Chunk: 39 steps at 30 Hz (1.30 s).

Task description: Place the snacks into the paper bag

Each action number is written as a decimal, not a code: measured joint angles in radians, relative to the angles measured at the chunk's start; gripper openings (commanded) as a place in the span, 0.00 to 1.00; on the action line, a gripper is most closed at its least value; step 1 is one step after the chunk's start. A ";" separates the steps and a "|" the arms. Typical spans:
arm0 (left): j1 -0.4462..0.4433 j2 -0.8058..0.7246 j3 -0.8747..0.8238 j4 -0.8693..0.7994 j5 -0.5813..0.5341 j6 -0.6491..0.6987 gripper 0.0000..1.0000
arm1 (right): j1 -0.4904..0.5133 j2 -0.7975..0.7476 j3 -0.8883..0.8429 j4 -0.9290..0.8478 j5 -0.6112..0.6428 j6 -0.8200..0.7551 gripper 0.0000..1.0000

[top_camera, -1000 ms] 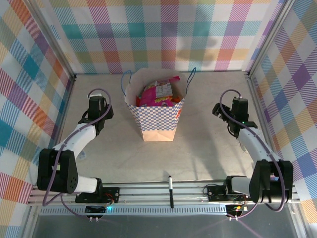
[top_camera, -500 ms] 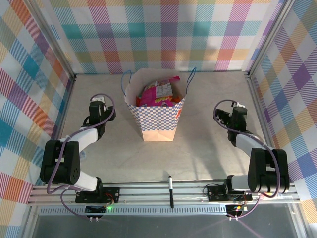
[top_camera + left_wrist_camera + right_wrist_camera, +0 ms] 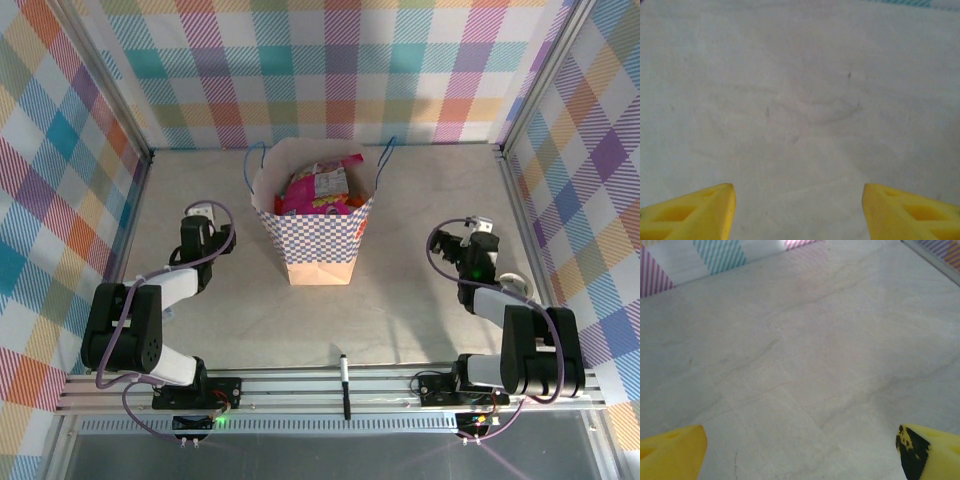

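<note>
— Pastel checked walls [image 3: 330,70] are set around a pale, marbled table [image 3: 420,310]. Where on it is the paper bag [image 3: 320,245] found?

— It is stood upright toward twelve o'clock from the table's middle. Its mouth is open upward, so that things can be dropped in from above. The snacks [image 3: 322,188] are seen inside it: pink and red packets heaped up to the rim, with a bit of orange beneath.

— And how are the grippers held?

— The left gripper [image 3: 798,195] is partly open with nothing gripped, and bare table is seen between its yellow fingers [image 3: 695,215]. The right gripper [image 3: 800,440] is spread wide and empty. From overhead they are placed at nine o'clock and at about four o'clock from the bag, well apart from it. This is judged to be a resting pose that leaves the bag undisturbed.

— Are all the packets accounted for?

— Every packet that can be made out is in the bag. A black pen [image 3: 344,380] is laid at six o'clock, by the front rail [image 3: 280,385], and is not counted among the snacks.

— How far along is the task reckoned?

— It is judged to be done, or all but done. What lies deeper in the bag cannot be told.
</note>
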 measured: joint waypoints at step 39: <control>0.001 0.109 -0.145 0.381 0.054 0.022 0.73 | 0.040 0.217 0.026 0.213 -0.153 -0.149 0.99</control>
